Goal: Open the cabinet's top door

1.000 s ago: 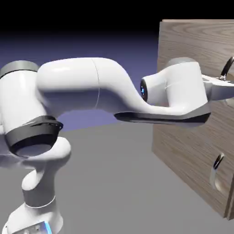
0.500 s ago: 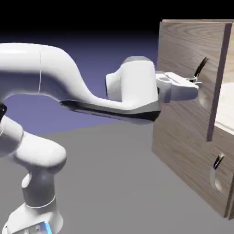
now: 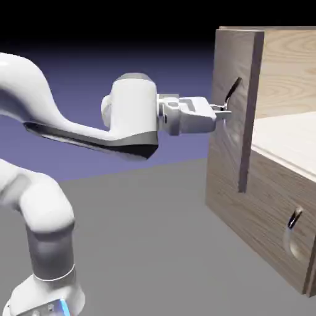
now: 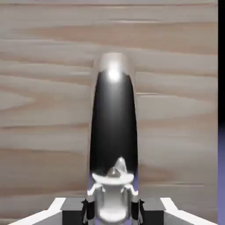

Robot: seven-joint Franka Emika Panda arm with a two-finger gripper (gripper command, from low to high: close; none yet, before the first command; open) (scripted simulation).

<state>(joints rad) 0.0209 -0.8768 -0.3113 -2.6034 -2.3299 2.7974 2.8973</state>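
The wood-grain cabinet [image 3: 271, 191] stands at the right of the exterior view. Its top door [image 3: 229, 151] is swung well out and shows almost edge-on, with pale wood [image 3: 290, 133] visible inside behind it. My gripper [image 3: 223, 112] is shut on the top door's dark metal handle [image 3: 234, 90], reaching in level from the left. In the hand view the handle [image 4: 113, 123] rises large and glossy between my two grey fingertips [image 4: 72, 206], with my gripper [image 4: 112, 210] clamped at its base and the door's wood [image 4: 44, 88] filling the picture behind.
The lower panel [image 3: 265, 216] is closed, its own small handle [image 3: 295, 218] on its front. My white arm [image 3: 74, 133] stretches across from the left above the grey table [image 3: 148, 247].
My hand has drawn back to the left with the handle in its grip, and the top door has swung steadily further open, exposing the pale interior.
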